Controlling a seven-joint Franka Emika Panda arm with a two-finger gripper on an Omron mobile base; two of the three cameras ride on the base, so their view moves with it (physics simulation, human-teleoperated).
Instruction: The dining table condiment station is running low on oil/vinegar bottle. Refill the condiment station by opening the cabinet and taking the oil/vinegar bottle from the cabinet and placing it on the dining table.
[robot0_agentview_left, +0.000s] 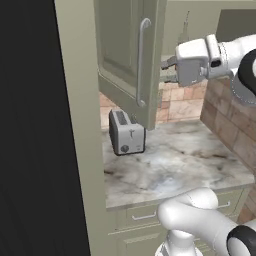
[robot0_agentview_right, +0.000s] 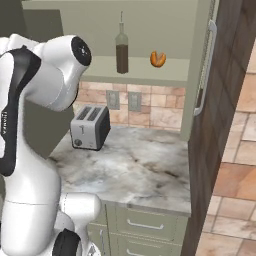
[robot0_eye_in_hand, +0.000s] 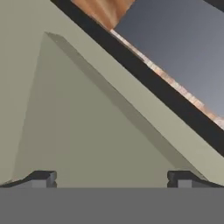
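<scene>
Fingertips (robot0_eye_in_hand: 43, 178) of the gripper (robot0_eye_in_hand: 112, 180) stood far apart at the bottom of the hand view, the jaws spread wide with nothing between them. Directly ahead of the jaws lay a flat sage-green inner surface of the cabinet (robot0_eye_in_hand: 87, 131), and beyond it a dark edge crossed the hand view on a slant. In the left base view the gripper (robot0_agentview_left: 167, 64) reached just behind the edge of the open cabinet door (robot0_agentview_left: 125, 55), level with the upper part of its long silver bar handle (robot0_agentview_left: 141, 62); whether the fingers touched the door could not be told. Below the jaws, on the small marble counter (robot0_agentview_left: 180, 165), a silver toaster (robot0_agentview_left: 126, 132) stood against the brick backsplash (robot0_agentview_left: 180, 102). Farther off than the jaws, the oil/vinegar bottle (robot0_agentview_right: 121, 49) stood upright on the cabinet shelf (robot0_agentview_right: 145, 67), dark brown below and clear above. Near the bottle on that shelf lay a small orange object (robot0_agentview_right: 158, 59), apart from it. Another cabinet door (robot0_agentview_right: 200, 70) stood open beside a dark wood panel (robot0_agentview_right: 225, 100).
</scene>
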